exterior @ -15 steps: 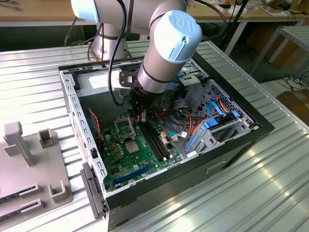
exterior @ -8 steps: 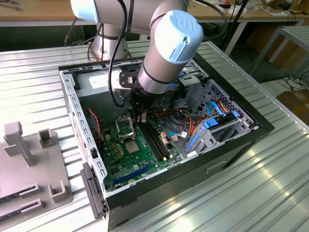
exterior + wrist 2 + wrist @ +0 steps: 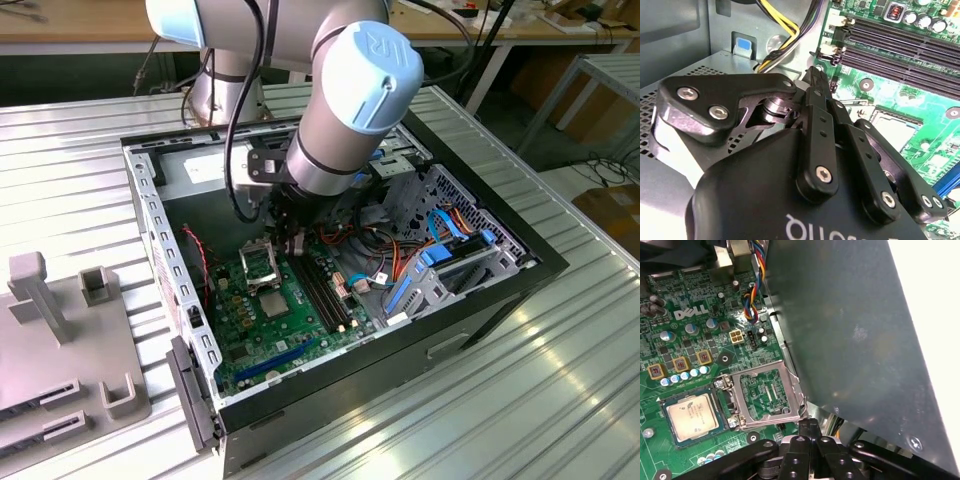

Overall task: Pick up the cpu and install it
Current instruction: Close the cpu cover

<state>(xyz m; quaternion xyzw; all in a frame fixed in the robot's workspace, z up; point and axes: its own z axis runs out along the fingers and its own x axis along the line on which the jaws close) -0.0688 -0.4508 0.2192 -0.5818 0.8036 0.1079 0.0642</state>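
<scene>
Arm [image 3: 340, 100] down inside open case [image 3: 163, 250]; claw [image 3: 288, 237] above green motherboard [image 3: 245, 335], near cpu [image 3: 272, 303]

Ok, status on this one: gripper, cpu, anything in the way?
Gripper shut, empty, near hinged metal socket frame. Small square silvery-grey cpu lies in its socket, frame swung open. Cpu top uncovered.

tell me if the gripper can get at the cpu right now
Probably yes: the cpu lies uncovered, the hinged frame swung open beside it, and the gripper is close by.

Raised socket frame [image 3: 757, 370] and case wall [image 3: 850, 340] crowd the end effector [image 3: 809, 424] — cpu [image 3: 690, 412] lies uncovered.
</scene>
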